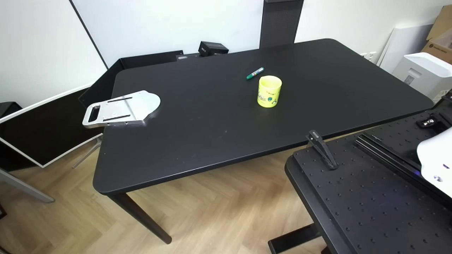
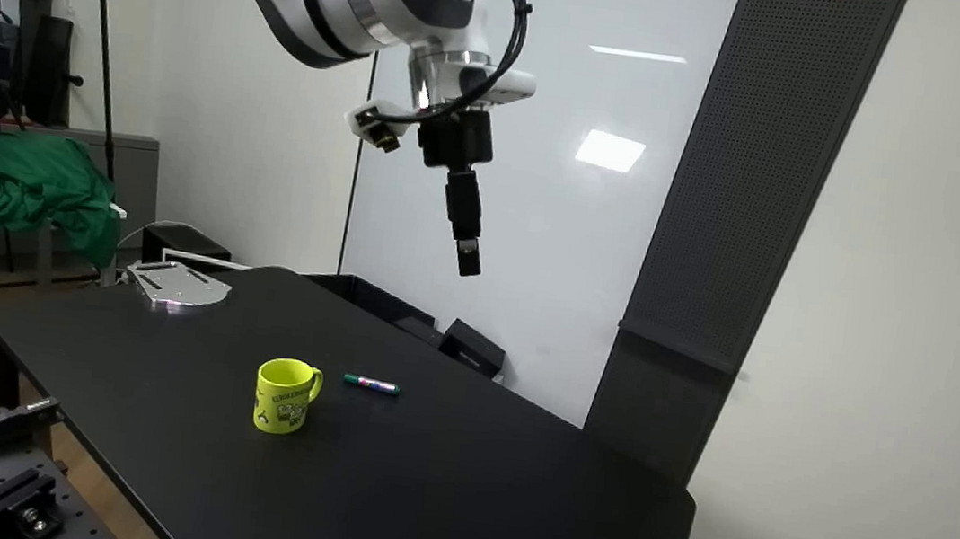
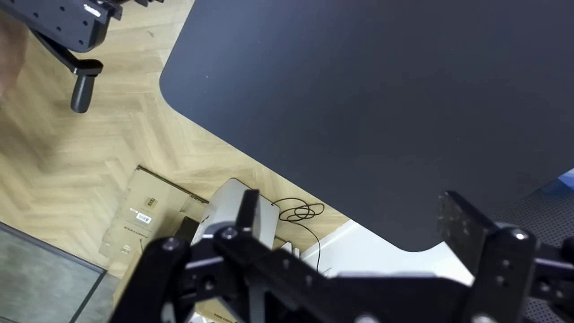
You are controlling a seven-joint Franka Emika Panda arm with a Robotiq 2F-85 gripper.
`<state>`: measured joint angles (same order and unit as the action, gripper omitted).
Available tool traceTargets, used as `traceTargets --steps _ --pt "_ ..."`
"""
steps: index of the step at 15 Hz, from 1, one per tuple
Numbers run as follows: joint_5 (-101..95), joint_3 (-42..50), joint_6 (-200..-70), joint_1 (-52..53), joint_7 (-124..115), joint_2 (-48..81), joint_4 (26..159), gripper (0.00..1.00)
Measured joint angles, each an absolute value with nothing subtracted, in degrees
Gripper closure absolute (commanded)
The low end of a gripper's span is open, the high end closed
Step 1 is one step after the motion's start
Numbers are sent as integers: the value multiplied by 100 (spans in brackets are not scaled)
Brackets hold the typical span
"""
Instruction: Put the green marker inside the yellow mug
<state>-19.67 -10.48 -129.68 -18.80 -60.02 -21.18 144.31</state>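
The yellow mug (image 1: 269, 92) stands upright on the black table (image 1: 197, 141), and it also shows in an exterior view (image 2: 282, 398) with its handle toward the marker. The green marker (image 1: 255, 73) lies on the table beside the mug, apart from it. It has a green end and a patterned body, and it also shows in an exterior view (image 2: 371, 384). My gripper (image 2: 468, 259) hangs high above the table in that view. The wrist view shows my gripper (image 3: 350, 199) with fingers wide apart and nothing between them. Mug and marker are out of the wrist view.
A silver metal plate (image 1: 123, 107) lies at the table's end, partly over its edge. A black perforated base table (image 1: 374, 197) with a clamp (image 1: 322, 150) adjoins the front. Black boxes (image 2: 473, 348) and a whiteboard wall (image 2: 531, 221) stand behind the table.
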Motion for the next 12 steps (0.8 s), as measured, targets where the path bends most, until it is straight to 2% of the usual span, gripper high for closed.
traceTargets --steps 5,12 --pt "-2479 -1269 -13000 -1321 -7298 -992 13653 0" --pt "-2853 -1089 -13175 -172 -8344 523 12435 0"
